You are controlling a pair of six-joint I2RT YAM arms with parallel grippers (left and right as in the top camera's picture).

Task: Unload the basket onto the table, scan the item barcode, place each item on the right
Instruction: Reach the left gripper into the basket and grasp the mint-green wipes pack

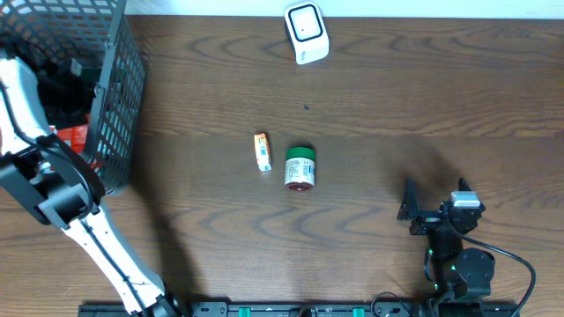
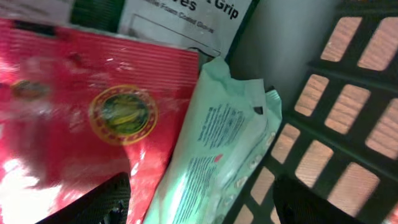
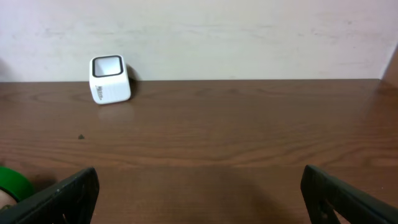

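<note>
1. Reaching down inside the basket (image 1: 115, 106), my left gripper (image 2: 200, 190) stands part open with a finger on either side of the pale green packet (image 2: 217, 143). It has hold of nothing. I judge this packet to be the item to scan.
2. My right gripper (image 3: 199, 199) is spread as wide as it goes and is empty. It sits over the desk (image 3: 249, 143), facing the scanner (image 3: 110, 79).
3. The pale green packet lies against the red packet (image 2: 93, 112). If I close here I could pinch the red film too and lift both.
4. One of my left fingers is near the basket's mesh wall and could snag on the wire as I lift. The soft packet may also sag or slip out.
5. I see no barcode on the face shown, so the code might end up turned away from the scanner, which is well apart from the basket.
6. Only the left wrist view shows the pale green packet and my finger gap; from overhead that gripper's own body hides its fingers.
7. The overhead view alone shows the small orange box (image 1: 263, 151) and the green-lidded jar (image 1: 300, 169) whole at mid-desk. The right wrist view catches just a green sliver of the jar.
</note>
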